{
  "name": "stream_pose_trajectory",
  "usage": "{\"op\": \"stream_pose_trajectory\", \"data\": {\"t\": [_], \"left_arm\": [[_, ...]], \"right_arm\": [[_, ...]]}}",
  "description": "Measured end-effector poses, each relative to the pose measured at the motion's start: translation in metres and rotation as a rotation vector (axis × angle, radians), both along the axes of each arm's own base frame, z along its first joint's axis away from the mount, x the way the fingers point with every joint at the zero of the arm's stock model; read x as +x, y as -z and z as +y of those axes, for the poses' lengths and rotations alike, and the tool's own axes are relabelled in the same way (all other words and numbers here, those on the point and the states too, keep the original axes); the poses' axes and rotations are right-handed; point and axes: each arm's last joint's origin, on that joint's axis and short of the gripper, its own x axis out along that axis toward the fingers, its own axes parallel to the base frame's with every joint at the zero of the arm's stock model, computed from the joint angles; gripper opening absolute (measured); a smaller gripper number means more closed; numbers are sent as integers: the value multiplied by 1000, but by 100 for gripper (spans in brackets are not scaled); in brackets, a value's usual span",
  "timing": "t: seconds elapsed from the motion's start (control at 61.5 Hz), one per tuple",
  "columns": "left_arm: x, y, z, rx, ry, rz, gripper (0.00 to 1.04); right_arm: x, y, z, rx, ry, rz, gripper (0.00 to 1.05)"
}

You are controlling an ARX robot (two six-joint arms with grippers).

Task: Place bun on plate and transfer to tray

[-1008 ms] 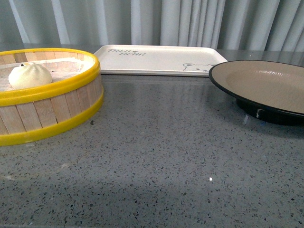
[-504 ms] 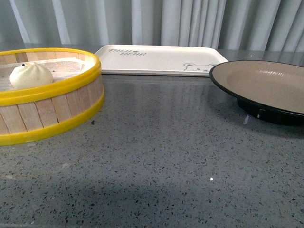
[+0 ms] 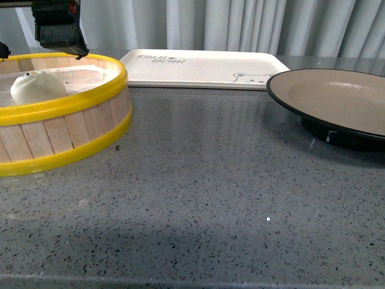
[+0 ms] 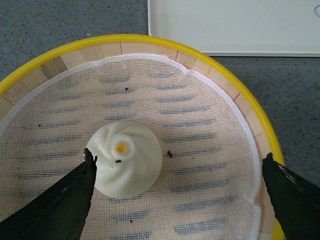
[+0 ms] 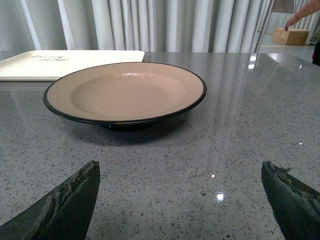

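So the left gripper (image 4: 178, 159) just dropped in over the steamer (image 3: 66, 105), jaws wide open and empty, with the bun (image 4: 127, 157) sitting inside on the cloth between its fingers, so I'd guess the grab is next.
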Motion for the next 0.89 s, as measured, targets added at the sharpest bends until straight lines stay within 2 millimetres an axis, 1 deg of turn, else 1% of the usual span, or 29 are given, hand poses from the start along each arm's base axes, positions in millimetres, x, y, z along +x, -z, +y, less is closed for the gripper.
{"op": "stream_pose_trajectory", "data": {"t": [0.114,0.309,0.569,0.667,0.699,0.894], "left_arm": [[7,8,-2,20,-2,19,98],[7,10,-1,48,3,25,98],[12,21,-7,85,12,56,98],[12,23,-8,91,12,59,98],[12,23,-8,96,13,59,93],[13,22,-8,112,7,57,51]], "right_arm": [[0,0,0,0,0,0,96],[0,0,0,0,0,0,96],[0,0,0,0,0,0,96],[0,0,0,0,0,0,96],[0,0,0,0,0,0,96],[0,0,0,0,0,0,96]]}}
